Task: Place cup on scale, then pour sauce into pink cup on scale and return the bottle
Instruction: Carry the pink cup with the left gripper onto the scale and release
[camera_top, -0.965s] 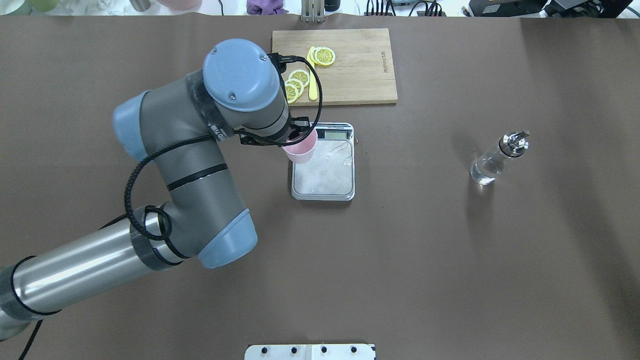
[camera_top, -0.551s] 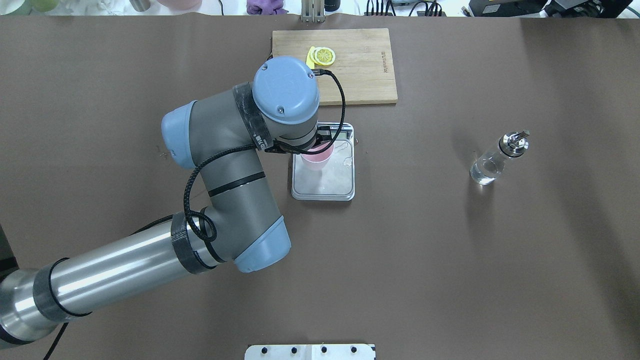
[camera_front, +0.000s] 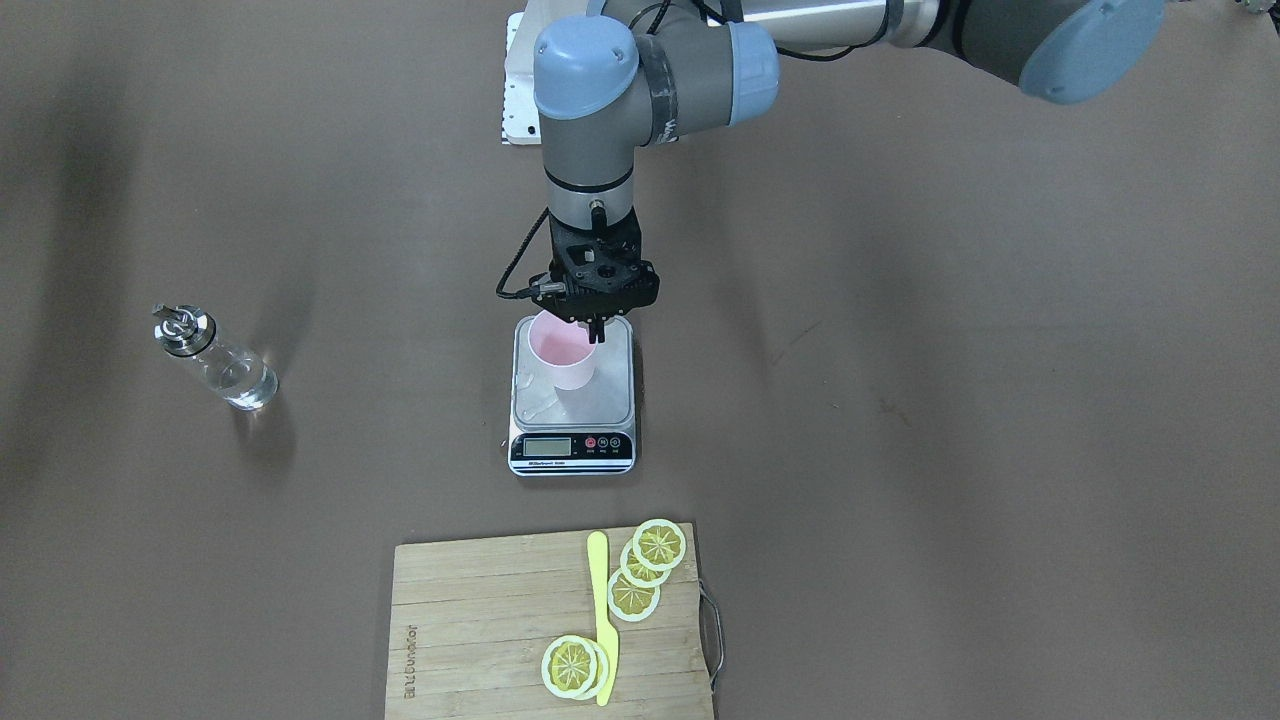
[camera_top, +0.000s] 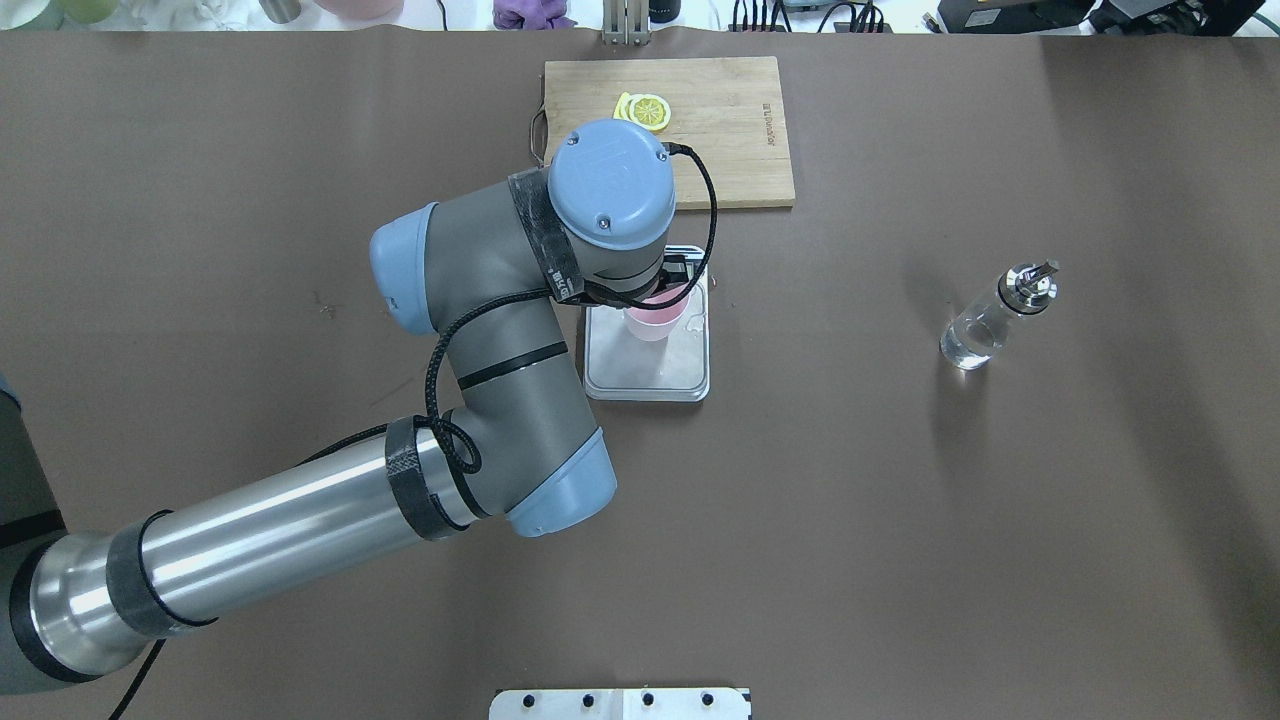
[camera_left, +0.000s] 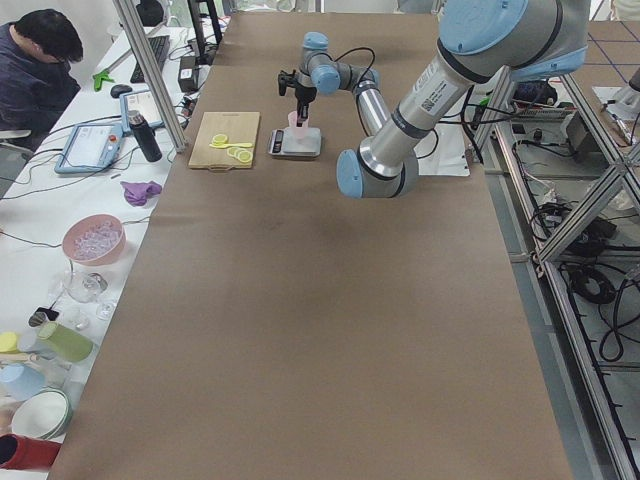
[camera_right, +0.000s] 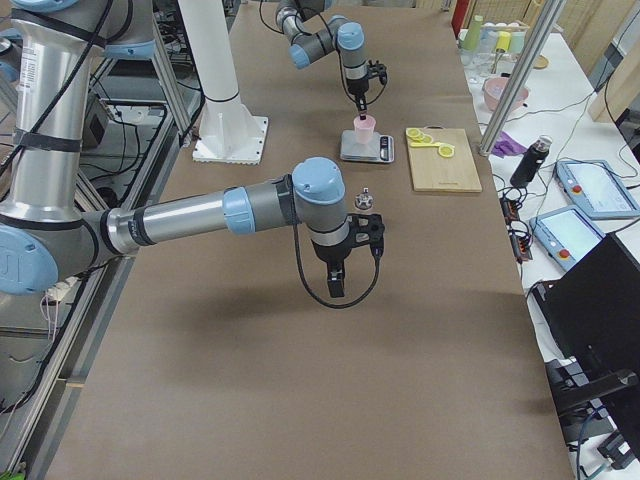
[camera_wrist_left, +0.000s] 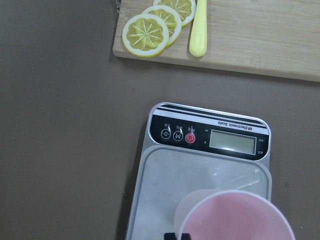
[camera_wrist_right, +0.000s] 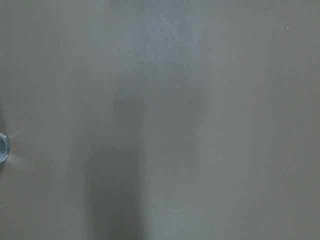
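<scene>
The pale pink cup (camera_front: 563, 358) is upright over the silver platform of the scale (camera_front: 600, 405); I cannot tell whether its base touches. My left gripper (camera_front: 597, 328) is shut on the cup's rim from above, on the left side. In the overhead view the cup (camera_top: 655, 315) shows under the left wrist, over the scale (camera_top: 640, 375). The left wrist view shows the cup (camera_wrist_left: 235, 220) low right, and the scale's display (camera_wrist_left: 232, 141). The glass bottle (camera_top: 990, 320) with clear sauce stands far right, untouched. My right gripper (camera_right: 335, 285) hovers over bare table; I cannot tell whether it is open.
A wooden cutting board (camera_front: 480, 620) with lemon slices (camera_front: 650, 555) and a yellow knife (camera_front: 598, 610) lies just beyond the scale. A white base plate (camera_top: 620, 703) sits at the table's near edge. Brown table (camera_top: 1000, 550) spreads between the scale and the bottle.
My left arm has swung right with the cup, from the scale's left edge to over the platform. The bottle has not moved.
</scene>
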